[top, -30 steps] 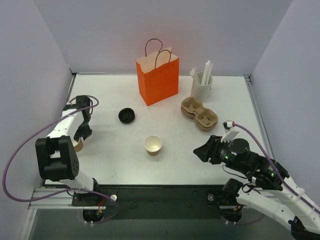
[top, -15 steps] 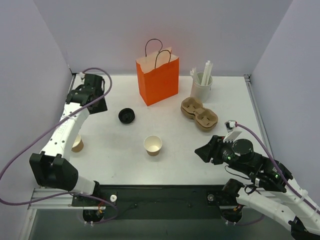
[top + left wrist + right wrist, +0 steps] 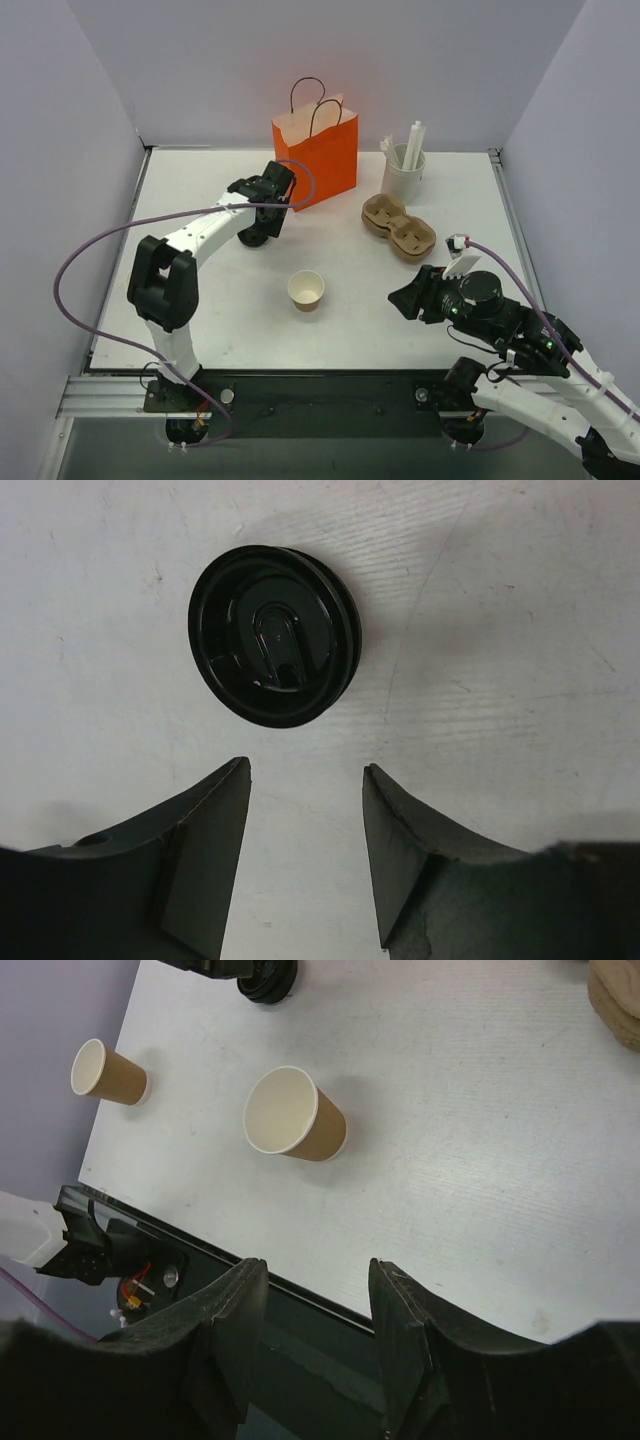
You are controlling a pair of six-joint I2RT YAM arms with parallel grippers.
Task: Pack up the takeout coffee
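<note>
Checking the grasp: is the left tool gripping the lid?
No, the lid lies flat ahead of the open left tool, untouched.

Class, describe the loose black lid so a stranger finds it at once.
Start at the orange bag at the back. Just front-left of it, under the left gripper, lies the lid: flat, round, black, unlike the tan cup nearby.

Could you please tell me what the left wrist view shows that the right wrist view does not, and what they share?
Left wrist only: the full top face of the round black plastic lid, ahead of the open left gripper. Right wrist only: a lidless tan paper cup mid-table, a second lidless tan cup near the table's side edge, and the open right gripper. Both: the white table, and the lid, just its edge in the right wrist view.
</note>
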